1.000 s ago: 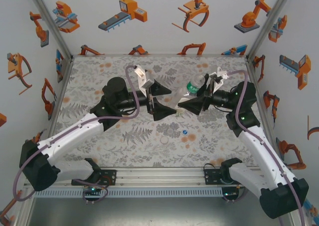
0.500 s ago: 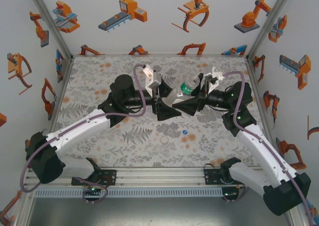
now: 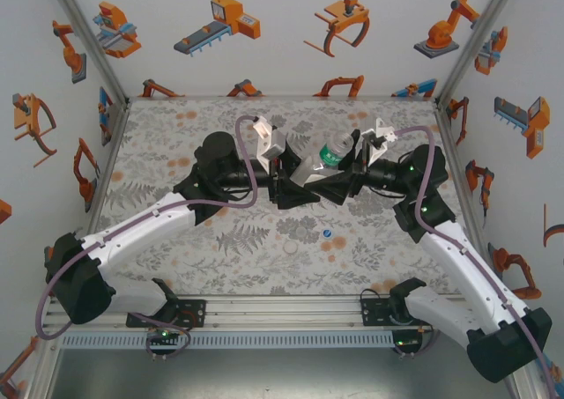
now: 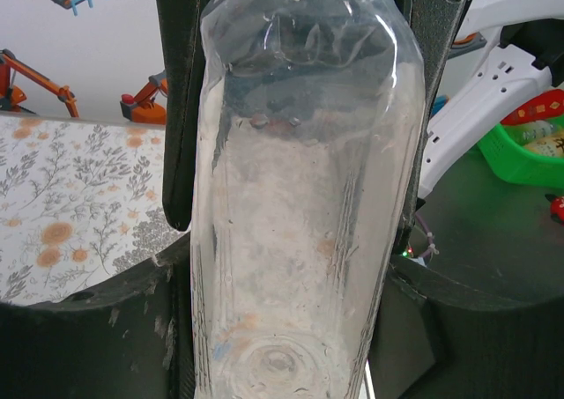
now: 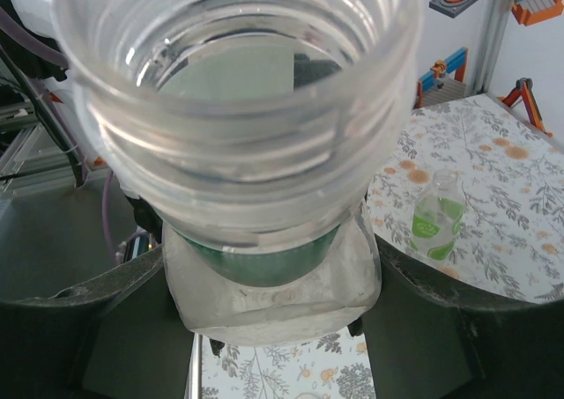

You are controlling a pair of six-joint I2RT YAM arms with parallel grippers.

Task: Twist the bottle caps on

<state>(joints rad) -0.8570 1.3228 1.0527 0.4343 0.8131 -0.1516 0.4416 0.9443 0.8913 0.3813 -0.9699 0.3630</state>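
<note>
Left claw [image 3: 293, 191] is clamped across the clear body of the bottle [image 3: 314, 168]. The left wrist view has a finger [image 4: 181, 108] flat against each side wall, base toward that camera. A grip low on the body leaves the neck free, so it reads as a handover or a two-point hold.

Bottle is off the table [image 3: 176, 135], tilted, spanning both claws mid-workspace, neck toward far right. Mouth [image 5: 238, 73] is open, threads bare, no cap on.

Blue cap [image 3: 327, 233] lies loose on the table just nearer than the claws, untouched.

Right claw [image 3: 342, 184] grips the same bottle up by the green band [image 5: 264, 260], neck aimed straight at its wrist camera. My read: right can't fetch a cap while holding, so the left grip looks meant to free it. Capping has not started.

Second bottle [image 5: 436, 216] stands upright on the table off to the right claw's side, green label. Can't tell if it's capped.
</note>
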